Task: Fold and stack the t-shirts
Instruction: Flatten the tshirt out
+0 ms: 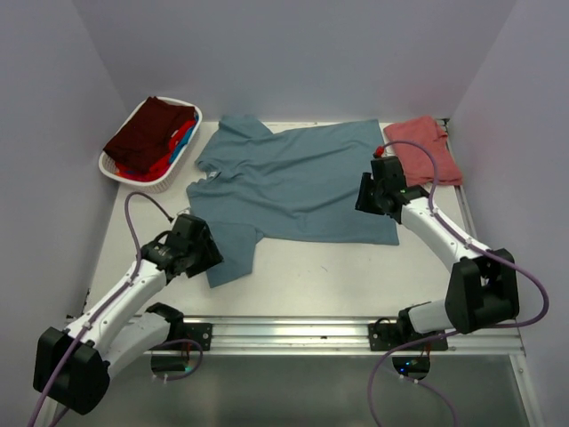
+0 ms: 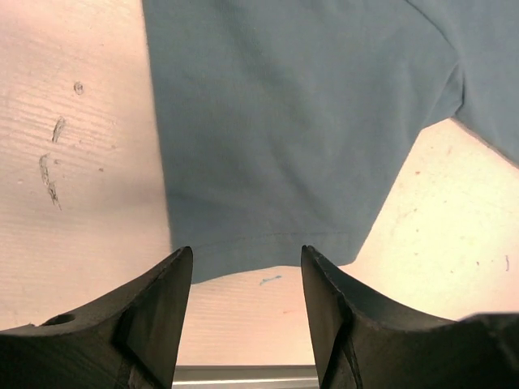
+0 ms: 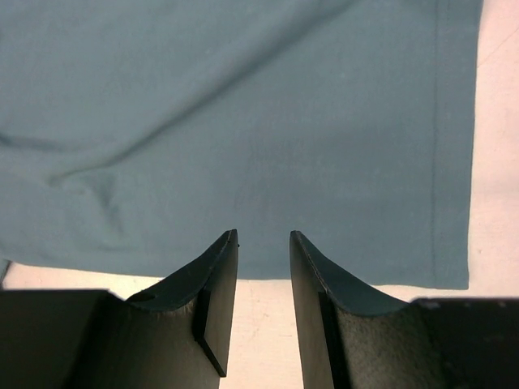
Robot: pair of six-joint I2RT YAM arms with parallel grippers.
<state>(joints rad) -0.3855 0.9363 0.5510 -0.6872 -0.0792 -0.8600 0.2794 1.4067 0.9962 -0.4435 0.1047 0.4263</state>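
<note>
A large slate teal-blue t-shirt [image 1: 298, 182] lies spread flat across the middle of the table. Its near-left sleeve [image 2: 284, 138] reaches toward my left gripper [image 1: 206, 253]. That gripper [image 2: 246, 256] hovers open at the sleeve's hem, with the hem showing between its fingertips. My right gripper [image 1: 365, 197] hangs over the shirt's right side. In the right wrist view it [image 3: 263, 237] is open just above the bottom hem [image 3: 243, 267] and holds nothing. A salmon-red t-shirt [image 1: 425, 148] lies folded at the back right corner. Dark maroon [image 1: 149, 130], bright blue and red shirts sit in the basket.
The white oval basket [image 1: 182, 158] stands at the back left corner. A metal rail [image 1: 293, 331] runs along the table's near edge between the arm bases. Purple-grey walls close in the table at the back and both sides.
</note>
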